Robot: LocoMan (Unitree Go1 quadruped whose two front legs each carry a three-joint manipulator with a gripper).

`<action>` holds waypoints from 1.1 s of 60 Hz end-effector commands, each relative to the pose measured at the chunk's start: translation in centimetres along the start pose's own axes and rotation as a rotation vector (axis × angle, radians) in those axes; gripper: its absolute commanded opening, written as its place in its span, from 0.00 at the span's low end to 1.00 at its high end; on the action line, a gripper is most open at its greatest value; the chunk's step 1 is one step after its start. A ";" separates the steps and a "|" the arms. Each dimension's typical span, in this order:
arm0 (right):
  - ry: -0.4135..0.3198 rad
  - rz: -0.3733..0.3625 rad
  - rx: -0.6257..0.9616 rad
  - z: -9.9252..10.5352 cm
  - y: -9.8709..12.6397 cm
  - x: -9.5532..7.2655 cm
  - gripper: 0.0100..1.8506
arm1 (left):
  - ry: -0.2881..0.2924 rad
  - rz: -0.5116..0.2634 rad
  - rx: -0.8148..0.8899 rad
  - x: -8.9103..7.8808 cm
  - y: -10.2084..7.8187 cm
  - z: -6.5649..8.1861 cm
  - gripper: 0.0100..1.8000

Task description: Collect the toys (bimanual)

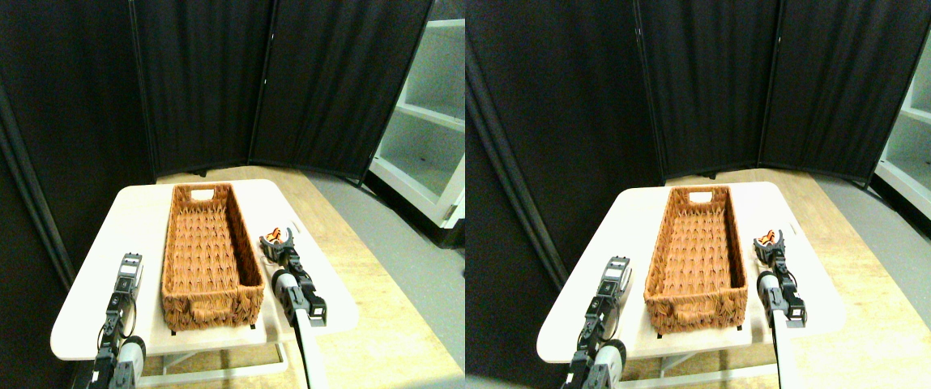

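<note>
- The right gripper (281, 241) sits at the end of a pale limb reaching up from the bottom right. Its 2 dark jaws appear spread apart, forked around the near side of a small toy; whether they touch it is too small to tell.
- The orange-black striped toy (274, 237) lies at the tip of that gripper, on the white table (92, 308), just to the right of the basket's long wall. Only 1 toy is visible.
- The toy looks like a small plush animal, so it is probably light, soft and squashy, not fragile. A pinch across the middle of its body should hold best; any metal ring on it is not visible here.
- The wicker basket (210, 255), long and brown, lies immediately left of the right gripper, empty inside, with a handle slot at each end.
- The left gripper (130, 261) rests beyond the basket's left wall, over bare table, holding nothing. Whether its jaws are open or shut is unclear.
</note>
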 end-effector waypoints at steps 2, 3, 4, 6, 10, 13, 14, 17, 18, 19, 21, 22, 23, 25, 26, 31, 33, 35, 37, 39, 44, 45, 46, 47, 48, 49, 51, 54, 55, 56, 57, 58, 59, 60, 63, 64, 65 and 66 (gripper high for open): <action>0.000 -0.018 0.074 0.1 -0.2 0.9 0.31 | -0.038 -0.011 -0.010 -0.1 -0.5 0.5 0.06; -0.006 -0.025 0.078 0.1 -0.4 1.0 0.31 | -0.043 -0.012 -0.010 -0.1 -0.6 0.5 0.06; -0.009 -0.028 0.080 0.1 -0.5 1.1 0.32 | -0.046 -0.014 -0.011 -0.2 -0.6 0.5 0.06; -0.009 -0.029 0.081 0.1 -0.6 1.2 0.32 | -0.048 -0.015 -0.012 -0.2 -0.6 0.5 0.06; -0.033 -0.049 0.085 0.2 -1.0 1.4 0.34 | -0.053 -0.027 -0.015 -0.2 -0.4 0.4 0.06; -0.045 -0.067 0.086 0.3 -1.3 1.5 0.36 | -0.057 -0.032 -0.006 -0.2 -0.4 0.4 0.06; -0.044 -0.069 0.098 0.3 -1.4 1.7 0.36 | -0.053 -0.029 -0.006 -0.2 -0.5 0.4 0.06; -0.043 -0.069 0.111 0.4 -1.6 1.9 0.33 | -0.050 -0.027 -0.006 -0.2 -0.5 0.4 0.06; -0.050 -0.071 0.107 0.4 -1.7 1.9 0.31 | -0.050 -0.028 -0.006 -0.2 -0.5 0.4 0.06; -0.058 -0.075 0.099 0.4 -1.9 2.0 0.31 | -0.049 -0.026 -0.007 -0.2 -0.5 0.4 0.06; -0.060 -0.057 0.106 0.5 -2.1 2.2 0.24 | -0.048 -0.025 -0.013 -0.3 -0.5 0.4 0.06; -0.065 -0.054 0.110 0.5 -2.1 2.3 0.20 | -0.049 -0.026 -0.014 -0.3 -0.5 0.4 0.06; -0.065 -0.054 0.110 0.5 -2.1 2.3 0.20 | -0.049 -0.026 -0.014 -0.3 -0.5 0.4 0.06; -0.108 -0.062 0.119 0.4 -2.3 2.4 0.04 | -0.052 -0.034 -0.010 -0.2 -0.5 0.3 0.06; -0.127 -0.069 0.117 0.4 -2.3 2.4 0.01 | -0.053 -0.033 -0.010 -0.2 -0.5 0.2 0.06; -0.161 -0.062 0.094 0.4 -2.1 2.2 0.00 | -0.049 -0.041 -0.015 -0.2 -0.3 0.2 0.05; -0.165 -0.063 0.092 0.4 -2.0 2.1 0.00 | -0.051 -0.045 -0.016 -0.2 -0.3 0.2 0.05; -0.167 -0.061 0.091 0.4 -1.9 2.0 0.00 | -0.050 -0.045 -0.014 -0.1 -0.2 0.2 0.05; -0.165 -0.055 0.092 0.5 -1.8 2.0 0.00 | -0.048 -0.044 -0.011 -0.1 -0.2 0.4 0.04; -0.163 -0.043 0.090 0.5 -1.6 1.9 0.00 | -0.051 -0.048 -0.012 0.0 -0.2 0.4 0.04; -0.159 -0.027 0.068 0.5 -1.2 1.7 0.00 | -0.057 -0.056 -0.014 0.1 -0.1 0.5 0.04; -0.153 -0.020 0.067 0.5 -1.0 1.5 0.00 | -0.056 -0.056 -0.013 0.1 -0.2 0.7 0.04; -0.147 -0.008 0.065 0.5 -0.8 1.4 0.00 | -0.054 -0.053 -0.013 0.1 -0.2 0.7 0.04; -0.144 0.000 0.063 0.5 -0.6 1.3 0.00 | -0.052 -0.051 -0.014 0.1 -0.2 0.8 0.04; -0.144 0.000 0.063 0.5 -0.6 1.3 0.00 | -0.052 -0.051 -0.014 0.1 -0.2 0.8 0.04; -0.143 0.005 0.063 0.5 -0.4 1.1 0.00 | -0.054 -0.052 -0.015 0.1 -0.2 0.8 0.04; -0.130 0.030 0.060 0.5 0.3 0.7 0.00 | -0.057 -0.054 -0.010 0.2 -0.1 0.7 0.04; -0.119 0.058 0.025 0.6 1.1 0.2 0.00 | -0.059 -0.051 -0.009 0.3 0.0 0.7 0.03; -0.118 0.065 0.012 0.6 1.3 0.1 0.00 | -0.060 -0.053 -0.006 0.3 0.0 0.7 0.03; -0.116 0.073 -0.001 0.7 1.7 -0.1 0.00 | -0.060 -0.053 -0.004 0.3 0.0 0.7 0.03; -0.114 0.082 -0.011 0.7 2.0 -0.3 0.00 | -0.060 -0.051 -0.004 0.4 0.0 0.7 0.03; -0.111 0.094 -0.024 0.7 2.2 -0.4 0.00 | -0.060 -0.050 -0.005 0.4 0.0 0.7 0.03; -0.106 0.117 -0.048 0.8 2.6 -0.5 0.00 | -0.060 -0.049 -0.007 0.4 0.1 0.7 0.03; -0.106 0.117 -0.048 0.8 2.6 -0.5 0.00 | -0.060 -0.049 -0.007 0.4 0.1 0.7 0.03; -0.106 0.147 -0.078 0.9 3.7 -1.0 0.00 | -0.060 -0.048 -0.001 0.5 0.1 0.7 0.03; -0.105 0.155 -0.084 0.9 4.0 -1.0 0.00 | -0.060 -0.048 0.001 0.6 0.1 0.7 0.03; -0.100 0.168 -0.092 1.0 4.4 -1.1 0.00 | -0.063 -0.050 0.002 0.6 0.1 0.7 0.03; -0.091 0.180 -0.101 1.0 4.8 -1.2 0.00 | -0.068 -0.050 -0.004 0.6 0.1 0.6 0.03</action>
